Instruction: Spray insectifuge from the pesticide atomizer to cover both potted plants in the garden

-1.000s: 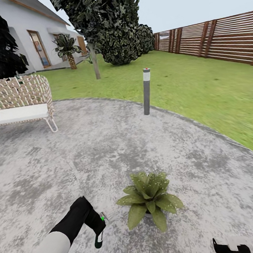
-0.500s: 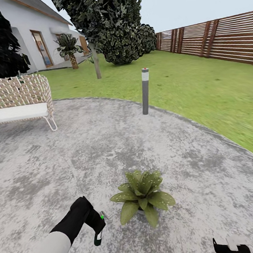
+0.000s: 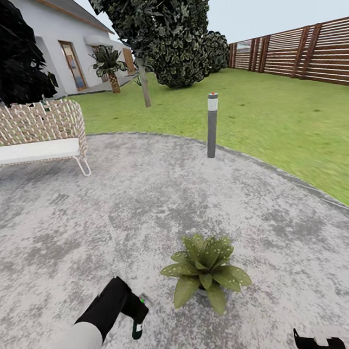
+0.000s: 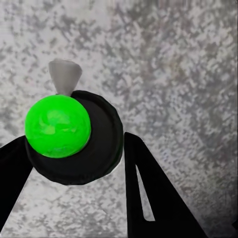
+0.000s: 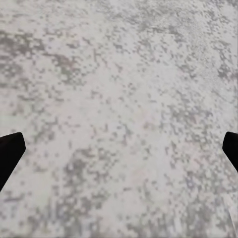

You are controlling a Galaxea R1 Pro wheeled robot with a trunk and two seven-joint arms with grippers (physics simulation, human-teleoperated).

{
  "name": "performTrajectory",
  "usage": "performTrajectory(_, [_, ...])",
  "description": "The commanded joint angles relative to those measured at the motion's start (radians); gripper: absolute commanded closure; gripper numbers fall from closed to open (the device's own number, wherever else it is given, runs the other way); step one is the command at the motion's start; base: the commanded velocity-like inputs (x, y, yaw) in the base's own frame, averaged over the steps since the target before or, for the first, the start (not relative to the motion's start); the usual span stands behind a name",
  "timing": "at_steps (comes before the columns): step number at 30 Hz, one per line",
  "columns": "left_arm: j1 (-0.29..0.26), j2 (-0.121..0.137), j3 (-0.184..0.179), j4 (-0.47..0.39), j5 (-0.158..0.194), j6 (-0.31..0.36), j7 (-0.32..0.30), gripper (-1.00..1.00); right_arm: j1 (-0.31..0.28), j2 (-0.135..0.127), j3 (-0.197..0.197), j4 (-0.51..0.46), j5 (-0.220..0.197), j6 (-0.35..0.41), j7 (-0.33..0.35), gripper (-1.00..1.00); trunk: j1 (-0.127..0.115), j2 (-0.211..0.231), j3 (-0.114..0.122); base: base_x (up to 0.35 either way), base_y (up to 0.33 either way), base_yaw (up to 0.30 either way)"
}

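The round grey mottled patio [image 3: 146, 210] takes up the lower and middle part of the head view, edged on the right by the green lawn [image 3: 277, 123], which runs back to a brown slatted fence [image 3: 312, 51] at the upper right. A white house [image 3: 56, 52] and dark trees [image 3: 162, 28] are seen along the top, with a small palm [image 3: 108, 65] by the house. A woven bench with a white seat [image 3: 28, 138] is set at the left edge of the patio, and a grey bollard light [image 3: 212, 125] stands at the patio's far rim. One potted plant [image 3: 205, 271] is placed on the stone, low and centre in the frame. Just to its left, the left claw [image 3: 136, 315] is closed on the pesticide atomizer [image 4: 74, 136], whose green spot and grey nozzle are shown in the left wrist view between the dark fingers [image 4: 153, 193]. The right claw [image 5: 119, 153] is held wide open over bare stone, with nothing in it.
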Motion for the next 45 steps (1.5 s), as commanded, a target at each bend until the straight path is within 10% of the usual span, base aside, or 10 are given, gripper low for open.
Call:
performTrajectory(1, [0.006,-0.001,0.003,0.006,0.001,0.002,0.018,1.0,-0.001,0.0,-0.005,0.002,0.01,-0.004,-0.005,-1.0,0.0,0.0,-0.001,0.0,0.0,0.0])
performTrajectory(11, [0.022,-0.01,0.005,0.1,0.102,-0.011,0.133,1.0,-0.001,0.002,-0.005,0.002,0.011,-0.004,-0.004,-1.0,0.0,0.0,-0.001,0.0,-0.105,0.129])
performTrajectory(35, [0.022,-0.021,0.007,0.099,0.101,-0.006,0.139,1.0,-0.001,0.006,-0.005,0.006,0.011,-0.004,-0.005,-1.0,0.0,0.0,-0.005,-0.029,-0.148,0.126])
performTrajectory(45, [0.012,-0.081,-0.005,0.087,0.094,0.057,0.129,1.0,-0.001,0.006,-0.005,0.006,0.011,-0.004,-0.005,-1.0,0.0,0.0,-0.005,0.0,0.0,0.001])
